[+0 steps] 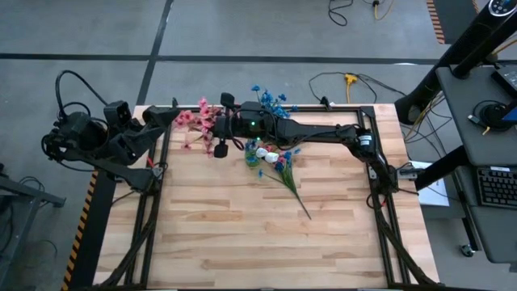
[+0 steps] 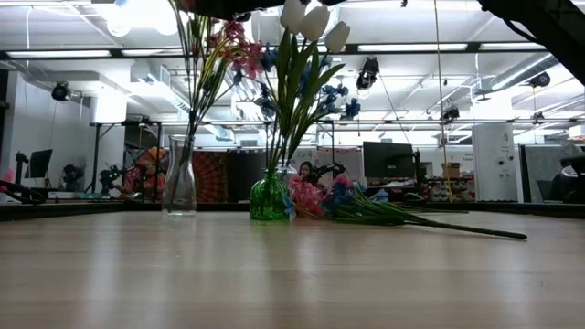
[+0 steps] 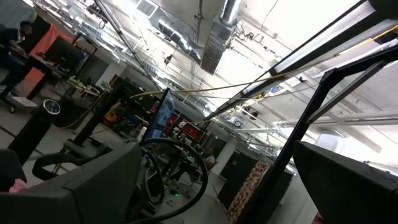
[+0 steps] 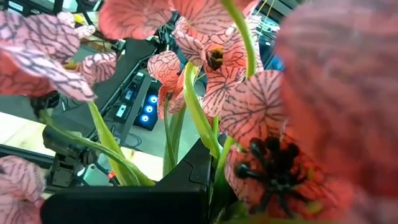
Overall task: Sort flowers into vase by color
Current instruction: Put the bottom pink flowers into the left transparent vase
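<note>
A clear glass vase (image 2: 180,187) holds pink flowers (image 2: 233,46) by their long green stems. Beside it a green vase (image 2: 269,196) holds white blossoms (image 2: 311,18) and blue ones (image 2: 334,96). Several more flowers (image 1: 283,170) lie flat on the table to the right of the green vase (image 1: 252,153). My right gripper (image 1: 216,133) reaches level across the far part of the table, high among the pink flowers (image 1: 194,121), and is shut. My left gripper (image 1: 164,117) is open, raised at the table's far left corner, with nothing between its fingers (image 3: 93,186). My right gripper (image 4: 205,183) is shut on a green stem (image 4: 217,168) of the pink flowers, just below the blossoms. The fingers come in level from the table's right, across the upright stem. The blossoms (image 4: 211,56) stand above the fingers. The fingers themselves hide the place of contact.
Dark frame rails (image 1: 157,186) run along the table's left and right sides. The near half of the wooden table (image 1: 258,242) is bare wood. Cables (image 1: 347,81) lie on the floor beyond the far edge, and a desk with a keyboard (image 1: 493,186) stands to the right.
</note>
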Tool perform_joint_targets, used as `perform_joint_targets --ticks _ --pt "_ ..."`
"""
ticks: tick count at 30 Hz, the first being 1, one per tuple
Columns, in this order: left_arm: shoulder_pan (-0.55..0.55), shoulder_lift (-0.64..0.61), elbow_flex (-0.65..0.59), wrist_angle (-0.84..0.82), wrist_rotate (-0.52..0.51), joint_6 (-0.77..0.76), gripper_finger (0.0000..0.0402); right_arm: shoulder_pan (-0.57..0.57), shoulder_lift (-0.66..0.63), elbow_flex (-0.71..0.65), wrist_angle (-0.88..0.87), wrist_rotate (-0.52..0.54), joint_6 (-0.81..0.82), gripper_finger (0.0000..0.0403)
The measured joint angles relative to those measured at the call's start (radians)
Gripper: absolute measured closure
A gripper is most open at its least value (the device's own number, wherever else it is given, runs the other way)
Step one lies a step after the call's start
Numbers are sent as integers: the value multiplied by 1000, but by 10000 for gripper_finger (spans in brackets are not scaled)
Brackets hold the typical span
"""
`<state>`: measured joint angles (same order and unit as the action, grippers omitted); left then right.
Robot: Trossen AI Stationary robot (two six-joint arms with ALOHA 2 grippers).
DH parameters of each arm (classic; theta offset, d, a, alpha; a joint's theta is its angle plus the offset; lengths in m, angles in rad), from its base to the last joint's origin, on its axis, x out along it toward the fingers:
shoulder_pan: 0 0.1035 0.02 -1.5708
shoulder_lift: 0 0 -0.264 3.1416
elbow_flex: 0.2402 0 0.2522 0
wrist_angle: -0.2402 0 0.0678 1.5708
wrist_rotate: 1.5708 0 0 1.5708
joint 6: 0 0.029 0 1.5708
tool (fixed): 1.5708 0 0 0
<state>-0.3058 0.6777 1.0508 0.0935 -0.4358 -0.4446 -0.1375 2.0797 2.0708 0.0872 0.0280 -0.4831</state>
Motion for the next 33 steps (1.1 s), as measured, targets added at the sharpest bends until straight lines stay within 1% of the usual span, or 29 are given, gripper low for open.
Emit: perform_joint_targets --ticks 3,6,15,20,33 --pt "0 0 0 0 0 6 2 0 0 0 0 -1 0 387" --pt "0 0 0 -1 0 12 2 0 0 0 0 -1 0 368" --pt "0 0 0 -15 0 15 2 2 0 0 0 0 17 263" --pt "0 0 0 -31 0 18 2 2 -2 0 -2 0 43 218" --pt "0 0 0 -43 0 23 2 9 -36 2 -41 0 65 147"
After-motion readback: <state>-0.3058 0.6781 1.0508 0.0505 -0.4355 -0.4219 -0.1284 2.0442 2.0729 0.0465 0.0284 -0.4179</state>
